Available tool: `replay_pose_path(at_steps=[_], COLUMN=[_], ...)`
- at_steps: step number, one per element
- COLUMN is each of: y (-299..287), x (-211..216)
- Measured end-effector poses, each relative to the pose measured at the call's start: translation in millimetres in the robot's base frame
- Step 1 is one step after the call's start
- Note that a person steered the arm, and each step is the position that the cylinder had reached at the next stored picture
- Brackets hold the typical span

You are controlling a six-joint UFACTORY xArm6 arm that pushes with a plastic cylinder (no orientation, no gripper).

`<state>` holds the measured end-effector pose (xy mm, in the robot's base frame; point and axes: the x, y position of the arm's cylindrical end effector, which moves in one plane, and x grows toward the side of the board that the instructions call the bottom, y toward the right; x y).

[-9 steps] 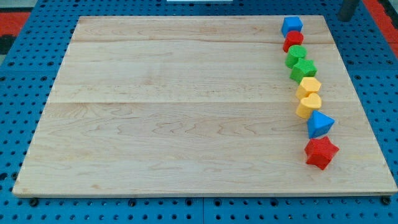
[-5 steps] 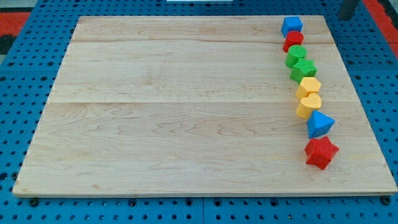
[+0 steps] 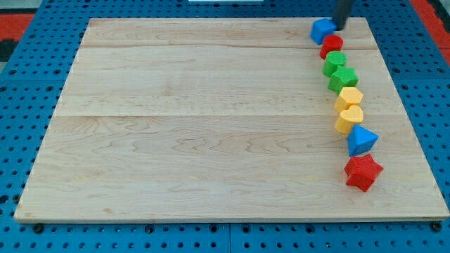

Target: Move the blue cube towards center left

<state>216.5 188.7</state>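
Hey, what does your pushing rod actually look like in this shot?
It's a plain straight dark rod, nearly black, coming in from the view's top edge. My tip is blunt. No cables, markings or sleeve show on it; everything above is cut off.

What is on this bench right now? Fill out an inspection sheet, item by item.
Surface: pale wooden board, bare across its left and middle.
Job's thing: blue cube at the view's top right, heading the column.
Clutter: red block, two green blocks, two yellow blocks, blue wedge-like block, red star.
Grippers: none; my tip touches the cube's right side.
Cables: nothing seen.
Surroundings: blue pegboard.
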Motion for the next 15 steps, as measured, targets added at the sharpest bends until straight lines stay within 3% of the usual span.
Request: replay_pose_path(at_steps=[5,6,7,8,11,14,15], y=[-28.2,-63.1,-91.3,-60.4,-68.9,-214.9,-253.9], x=[29.3,56.2,56.3,65.4,81.3,65.6,86.4])
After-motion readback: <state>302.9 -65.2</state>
